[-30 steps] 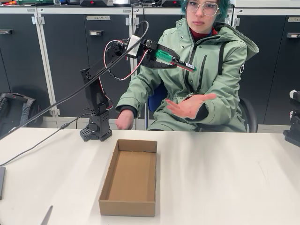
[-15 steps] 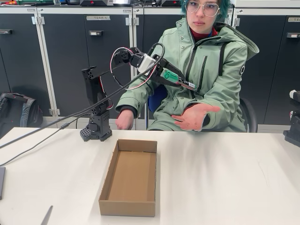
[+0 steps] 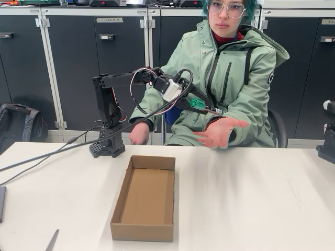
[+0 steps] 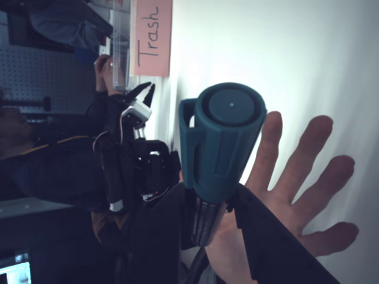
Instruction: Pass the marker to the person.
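While the gripper [image 3: 201,106] stays clenched on the marker [image 3: 205,107], the pen shows a green cap [image 4: 222,139], a dark barrel and a white label, slanting down just above the person's [image 3: 230,57] open hand [image 3: 219,131]; whether it touches the palm cannot be told. Below on the white table [image 3: 251,198] an open cardboard box [image 3: 146,197] lies near the arm's base, a cable trailing left. Dark cabinets [image 3: 73,63] stand behind.

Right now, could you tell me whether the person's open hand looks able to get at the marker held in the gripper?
Probably yes. The person's open hand waits palm-up just below the marker in the gripper, and nothing sits between them.
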Robot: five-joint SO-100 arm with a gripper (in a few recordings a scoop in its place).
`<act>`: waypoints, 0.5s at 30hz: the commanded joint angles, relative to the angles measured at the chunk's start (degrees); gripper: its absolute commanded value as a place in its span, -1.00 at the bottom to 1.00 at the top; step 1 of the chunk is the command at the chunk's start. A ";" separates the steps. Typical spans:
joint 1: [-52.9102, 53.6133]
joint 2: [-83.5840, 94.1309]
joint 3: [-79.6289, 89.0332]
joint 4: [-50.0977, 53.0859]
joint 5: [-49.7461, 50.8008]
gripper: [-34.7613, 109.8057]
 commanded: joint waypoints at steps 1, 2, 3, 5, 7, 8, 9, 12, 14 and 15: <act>-1.93 -0.18 -2.81 -1.14 4.57 -0.59; -2.46 -0.62 -3.34 -0.70 5.89 -0.59; -3.16 -0.70 -3.52 -0.44 7.38 -0.59; -4.66 -1.14 -3.96 0.62 9.58 -0.59; -6.15 -1.41 -4.22 1.41 11.95 -0.59; -6.86 -1.49 -4.22 1.58 13.10 -0.59; -7.56 -1.58 -4.22 1.93 13.89 -0.59; -8.70 -1.67 -4.39 2.02 16.79 -0.59; -8.88 -1.93 -4.31 1.32 18.37 -0.59; -8.96 -2.11 -4.04 0.79 18.98 -0.59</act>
